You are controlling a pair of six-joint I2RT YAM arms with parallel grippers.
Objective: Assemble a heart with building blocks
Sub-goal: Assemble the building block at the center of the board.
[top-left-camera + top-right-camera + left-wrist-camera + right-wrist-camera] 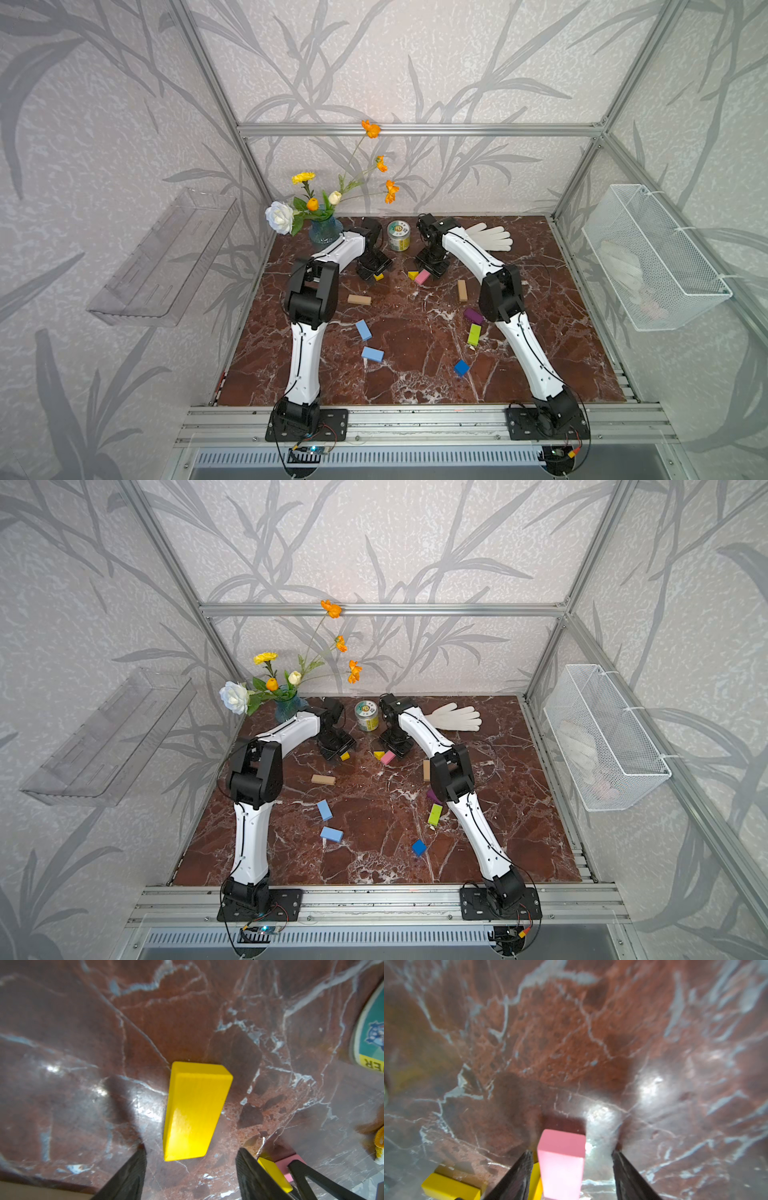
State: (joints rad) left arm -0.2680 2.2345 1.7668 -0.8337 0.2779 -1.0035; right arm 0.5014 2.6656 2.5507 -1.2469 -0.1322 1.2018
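Left gripper [191, 1148]: jaws are standing apart, gripping nothing, hovering low over the yellow block [195, 1111]
Yellow block: is lying flat on the marble table [62, 1022] at the centre of the left wrist view, its long axis running up the frame in line with the fingers
Right gripper [572, 1151]: jaws are standing apart around the pink block [561, 1165], which is sitting close to one finger and clear of the other
Second yellow block [412, 274]: is lying just beside the pink one at the bottom of the right wrist view
Nearer arm: each is reaching its own block; the heart is not yet forming
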